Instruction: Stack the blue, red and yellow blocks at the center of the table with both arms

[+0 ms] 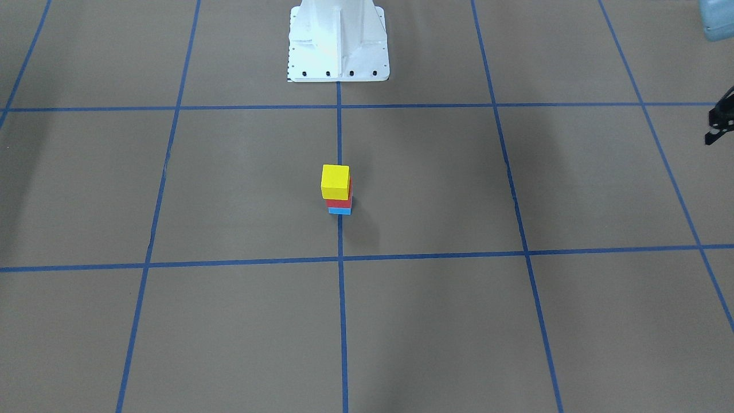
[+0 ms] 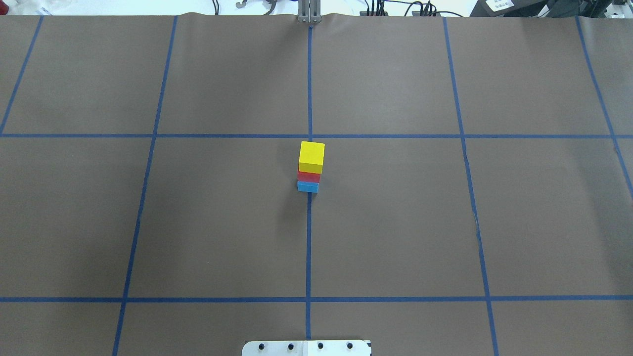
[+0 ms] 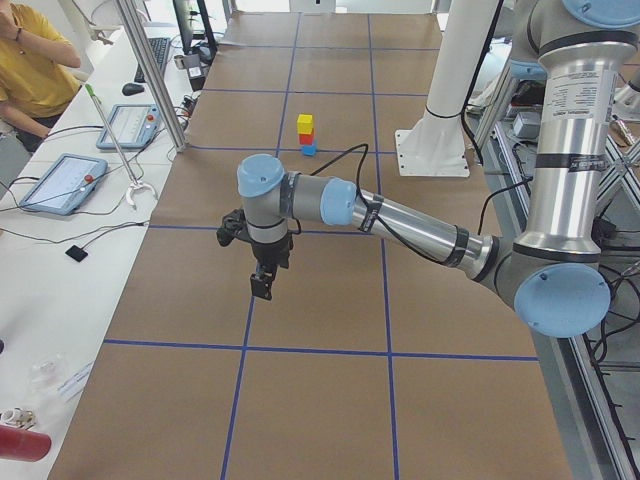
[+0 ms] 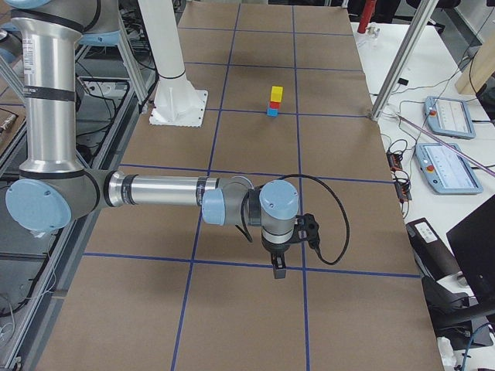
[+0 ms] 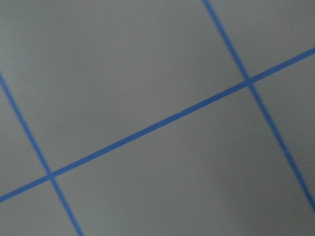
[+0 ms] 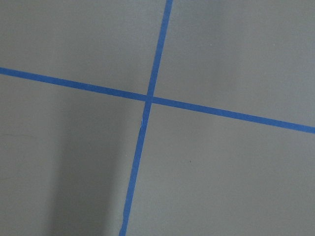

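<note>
The stacking looks finished to me: the small yellow cube block (image 2: 311, 155) sits on the red block (image 2: 308, 177), which sits on the light-blue block (image 2: 307, 187), upright on the centre tape line of the brown paper-covered table (image 2: 395, 222). My left pincer (image 3: 262, 288) hangs over one table end and my right pincer (image 4: 278, 270) over the other, both well apart from the tower; the left one's jaws stand open, but I cannot tell whether the right one's stand wide or narrow. I judge the next move calls only for holding both arms clear.
</note>
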Controlling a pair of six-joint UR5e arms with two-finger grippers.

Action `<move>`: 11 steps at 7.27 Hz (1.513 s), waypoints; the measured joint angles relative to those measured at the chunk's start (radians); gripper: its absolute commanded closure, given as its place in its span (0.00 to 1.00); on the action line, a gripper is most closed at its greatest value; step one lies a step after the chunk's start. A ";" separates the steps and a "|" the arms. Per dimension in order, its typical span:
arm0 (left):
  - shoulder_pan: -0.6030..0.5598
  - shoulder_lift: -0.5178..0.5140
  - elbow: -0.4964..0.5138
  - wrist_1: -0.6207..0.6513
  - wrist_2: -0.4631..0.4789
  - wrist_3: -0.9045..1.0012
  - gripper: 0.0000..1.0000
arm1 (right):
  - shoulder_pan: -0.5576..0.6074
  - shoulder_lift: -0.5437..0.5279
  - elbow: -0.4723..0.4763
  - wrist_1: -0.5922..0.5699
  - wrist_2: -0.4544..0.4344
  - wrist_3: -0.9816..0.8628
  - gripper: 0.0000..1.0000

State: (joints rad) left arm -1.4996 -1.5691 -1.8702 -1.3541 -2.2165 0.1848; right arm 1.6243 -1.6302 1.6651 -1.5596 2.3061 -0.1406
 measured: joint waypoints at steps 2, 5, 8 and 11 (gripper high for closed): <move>-0.052 0.087 0.008 -0.072 -0.023 0.002 0.00 | 0.002 0.006 0.027 -0.001 0.002 0.070 0.00; -0.114 0.177 0.003 -0.158 -0.155 -0.061 0.00 | 0.001 0.010 0.034 0.000 0.004 0.086 0.00; -0.118 0.165 0.014 -0.163 -0.164 -0.073 0.00 | 0.000 0.009 0.033 0.007 0.005 0.087 0.00; -0.119 0.163 0.012 -0.163 -0.163 -0.076 0.00 | 0.000 0.011 0.038 0.009 0.005 0.087 0.00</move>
State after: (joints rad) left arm -1.6183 -1.4062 -1.8587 -1.5176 -2.3797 0.1089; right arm 1.6245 -1.6196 1.7029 -1.5505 2.3111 -0.0533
